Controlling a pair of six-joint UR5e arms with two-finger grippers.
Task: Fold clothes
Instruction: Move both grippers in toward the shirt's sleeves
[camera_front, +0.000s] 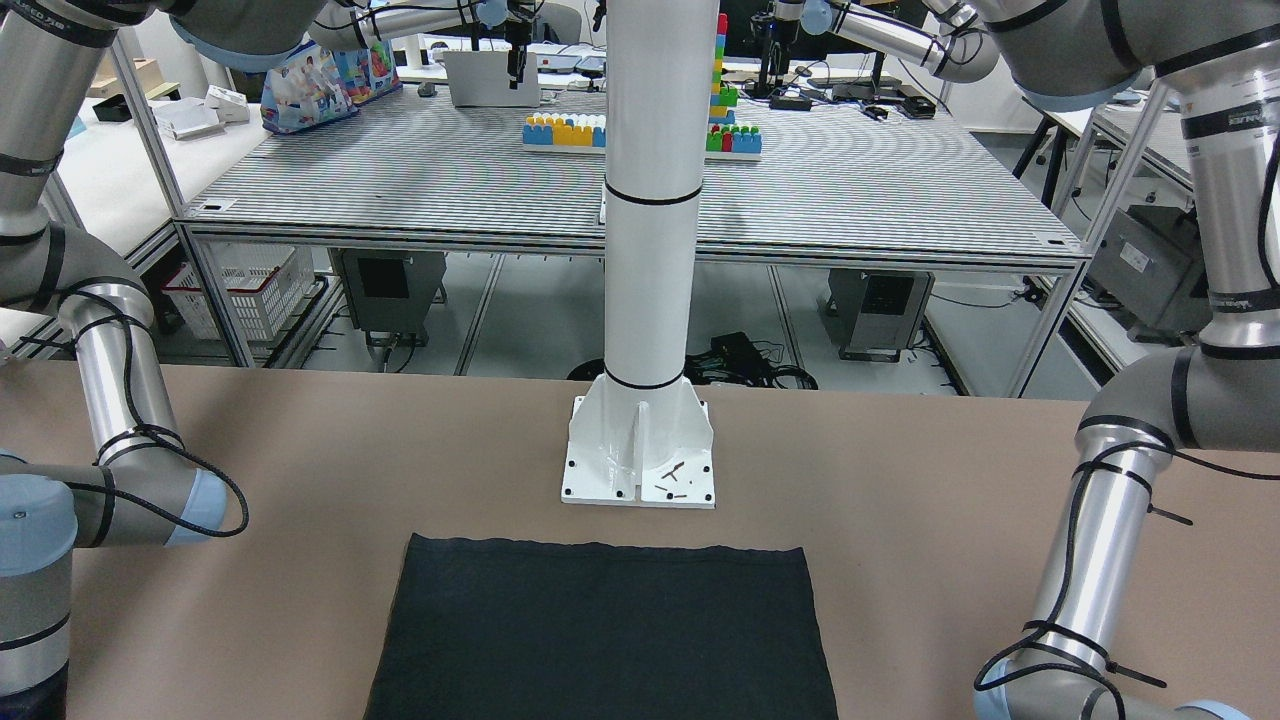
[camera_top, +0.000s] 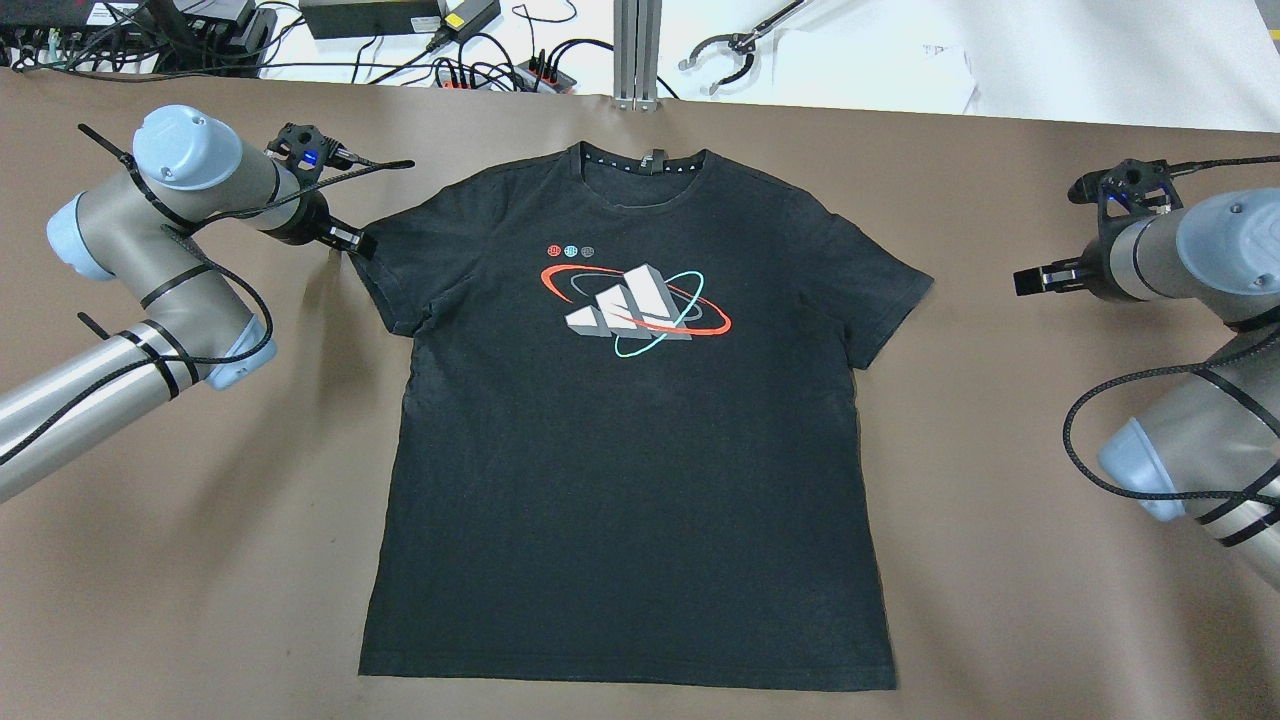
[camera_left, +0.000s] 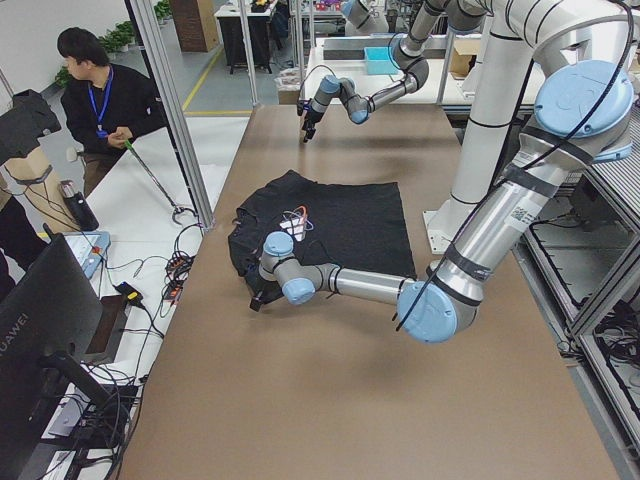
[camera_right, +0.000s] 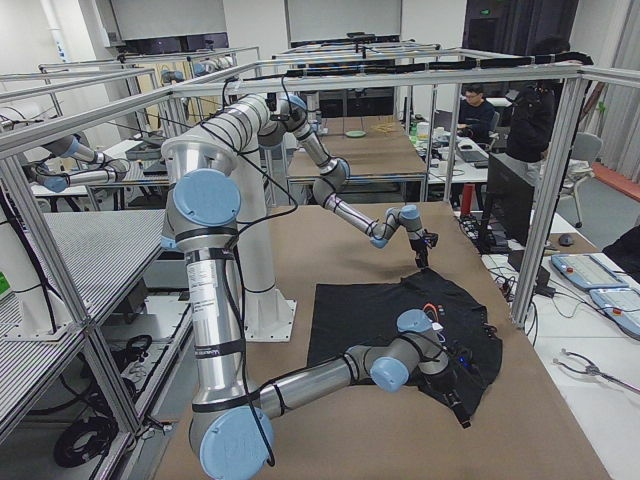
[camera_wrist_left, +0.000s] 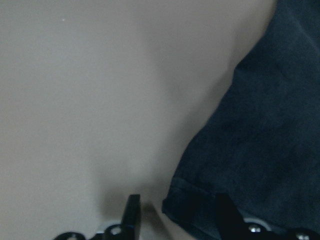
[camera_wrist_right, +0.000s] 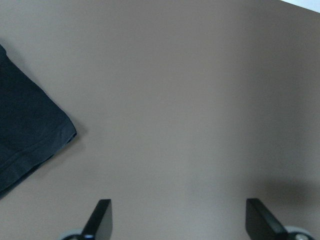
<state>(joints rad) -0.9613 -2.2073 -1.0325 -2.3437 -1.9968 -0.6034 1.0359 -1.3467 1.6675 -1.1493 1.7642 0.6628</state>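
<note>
Left gripper (camera_top: 350, 241) sits low over the table (camera_top: 1000, 560) with its jaws apart. It straddles the outer hem of the near sleeve (camera_top: 400, 270): one finger is over bare tabletop and the other over dark cloth. It has not pinched anything yet. Right gripper (camera_top: 1030, 280) is also spread wide, and only bare table lies under it.

Between the two grippers the black shirt (camera_top: 620, 450) lies flat and face up. Its body stretches away from both of them toward the robot's side of the table. The far sleeve (camera_top: 880, 300) is well apart from the right gripper, with its corner only just showing in that wrist view. The printed logo (camera_top: 635, 300) sits on the chest, inward of the left gripper. The collar (camera_top: 645, 165) lies beyond it, toward the table's far edge.

The likely trouble is a shallow bite. If the left jaws close right at the hem, they may catch a single layer or only the folded edge. The sleeve could then slip free on the lift. Pulling from this side alone could also drag the whole shirt askew, because the right gripper is too far off to hold its own sleeve.
</note>
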